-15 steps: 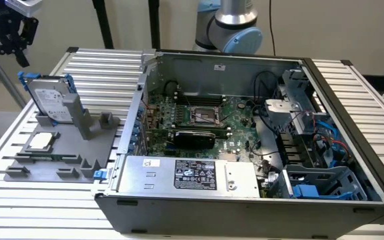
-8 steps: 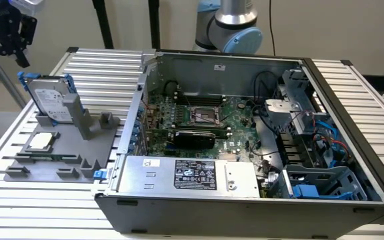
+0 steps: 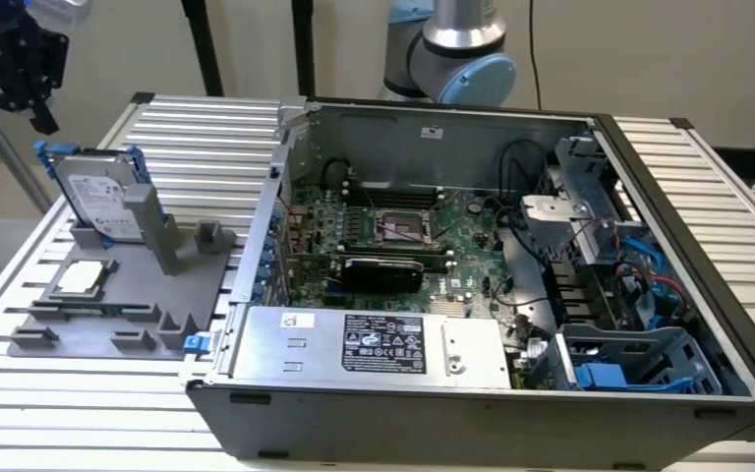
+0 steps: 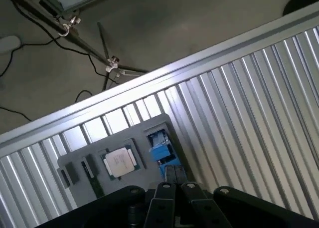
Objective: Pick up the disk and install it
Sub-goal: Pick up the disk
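Observation:
The disk (image 3: pixel 94 200) stands upright on edge in a slot of the grey holder tray (image 3: pixel 154 315) at the exterior view's left. It is silver-grey with a white label and sits in a blue carrier frame. My black gripper (image 3: pixel 24 88) hangs just above the disk's top left end, a small gap away. In the wrist view the disk (image 4: pixel 160 147) appears end-on as a blue and white block, just beyond my gripper (image 4: pixel 175 177). The two fingers lie side by side, shut, with nothing between them.
An open computer case (image 3: pixel 483 265) with motherboard, power supply box (image 3: pixel 377 344) and blue drive bays (image 3: pixel 627 369) fills the slatted table's right. A small square processor chip (image 3: pixel 83 278) lies on the tray. Tripod legs and cables (image 4: pixel 107 63) cross the floor past the table edge.

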